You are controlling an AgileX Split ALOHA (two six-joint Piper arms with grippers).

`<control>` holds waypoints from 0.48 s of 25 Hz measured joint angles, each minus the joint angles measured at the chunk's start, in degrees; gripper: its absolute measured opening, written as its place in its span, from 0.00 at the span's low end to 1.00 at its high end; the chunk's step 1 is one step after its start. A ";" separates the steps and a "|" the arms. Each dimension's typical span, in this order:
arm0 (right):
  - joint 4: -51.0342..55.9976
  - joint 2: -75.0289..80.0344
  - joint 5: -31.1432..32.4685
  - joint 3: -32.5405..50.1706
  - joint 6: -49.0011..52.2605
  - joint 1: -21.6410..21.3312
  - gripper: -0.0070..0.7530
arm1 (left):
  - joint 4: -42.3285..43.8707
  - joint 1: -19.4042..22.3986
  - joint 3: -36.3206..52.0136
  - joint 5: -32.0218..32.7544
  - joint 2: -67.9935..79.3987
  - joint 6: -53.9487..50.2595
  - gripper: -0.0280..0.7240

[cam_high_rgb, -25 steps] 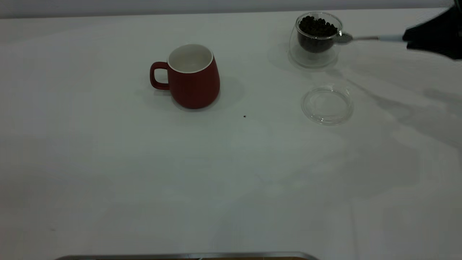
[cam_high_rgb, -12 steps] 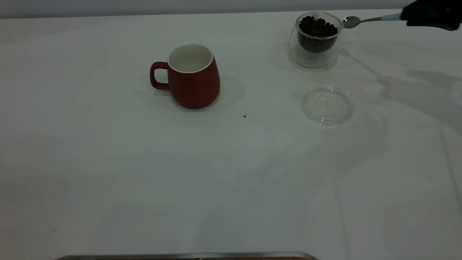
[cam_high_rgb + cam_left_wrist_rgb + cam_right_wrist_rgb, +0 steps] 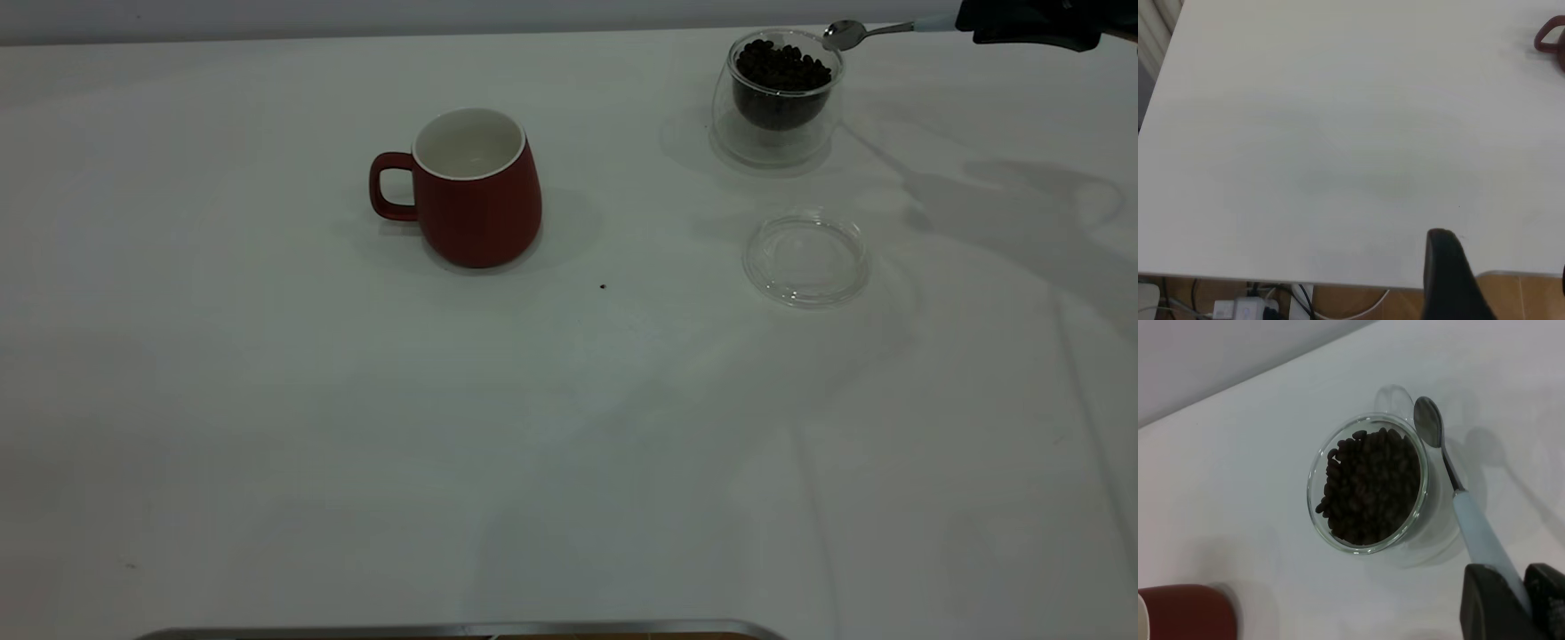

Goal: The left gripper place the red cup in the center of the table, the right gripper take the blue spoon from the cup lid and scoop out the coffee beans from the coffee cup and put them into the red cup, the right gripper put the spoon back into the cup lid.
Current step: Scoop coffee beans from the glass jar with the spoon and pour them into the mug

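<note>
Blue spoon (image 3: 876, 30) raised since earlier, pinched in right end effector (image 3: 978, 21), bowl (empty) at coffee-bean glass cup (image 3: 776, 98) rim

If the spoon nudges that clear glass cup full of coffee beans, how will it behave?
The clear double-walled glass cup would probably slide rather than tip: its base looks wide and the dark coffee beans weigh it down. Smooth glass on the white table likely slips easily. It looks fragile, so the metal blue-handled spoon should touch it gently.

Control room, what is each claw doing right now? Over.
Right gripper shut on pale-blue-handled metal spoon, bowl empty, poised at glass cup of coffee beans. Left gripper parked off-table. Path clear.
</note>
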 joint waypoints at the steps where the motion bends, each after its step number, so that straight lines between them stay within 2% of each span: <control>1: 0.00 0.00 0.28 0.00 0.00 -0.06 0.15 | 0.00 0.00 0.00 0.00 0.00 0.00 0.66; 7: -1.39 -0.08 5.16 0.00 0.06 -2.24 0.15 | 0.00 0.00 0.00 0.00 0.00 0.00 0.66; 12: -4.75 -1.68 6.95 -0.02 1.67 -2.45 0.15 | 0.00 0.00 0.00 0.00 0.00 -0.10 0.66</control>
